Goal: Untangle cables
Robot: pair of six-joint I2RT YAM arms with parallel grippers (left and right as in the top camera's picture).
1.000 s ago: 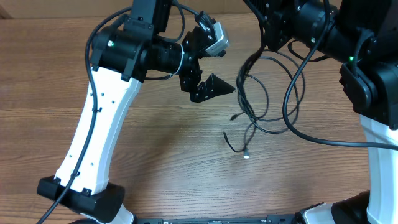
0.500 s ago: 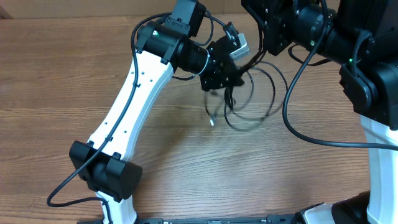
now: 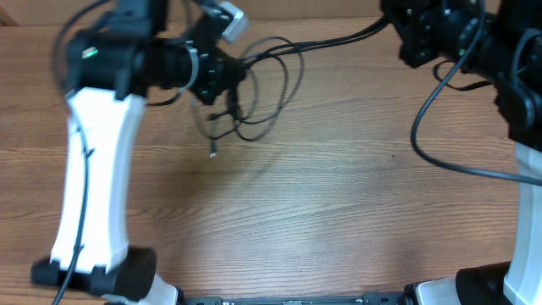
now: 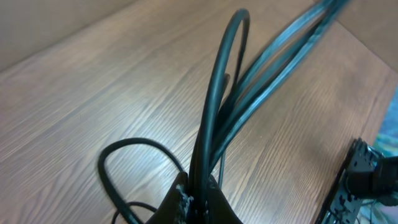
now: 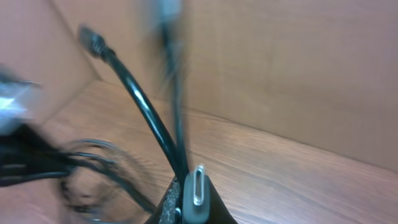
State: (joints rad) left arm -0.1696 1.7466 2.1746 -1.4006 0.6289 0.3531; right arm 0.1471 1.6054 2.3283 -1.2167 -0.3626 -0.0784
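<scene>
The left jaws, wide open and clear of everything a second ago, are now closed on the cables (image 3: 258, 89). In the left wrist view several black strands rise straight out of the pinched tips, and one loop curls down toward the table beside them. The left arm (image 3: 93, 161) has swung from the middle of the table (image 3: 322, 212) a little to the left, carrying the bundle along. Earlier the loops hung under the right jaws, right of centre. Now they sit left of centre, just beside the left jaws, with a small plug (image 3: 212, 153) dangling below them close to the wood. Whether it touches the table I cannot tell.

The right arm (image 3: 461, 42) has drawn back toward the right edge. The two arms now stand well apart, where half a second ago they nearly met. Between them a few strands run in a nearly straight line along the far side of the table, no longer slack.

The right jaws are closed on a cable, as they were before. The right wrist view is blurred. In it a black cable climbs from between the tips to a plug end (image 5: 93, 40) at upper left, and a small grey connector (image 5: 198, 185) sits right at the tips.
</scene>
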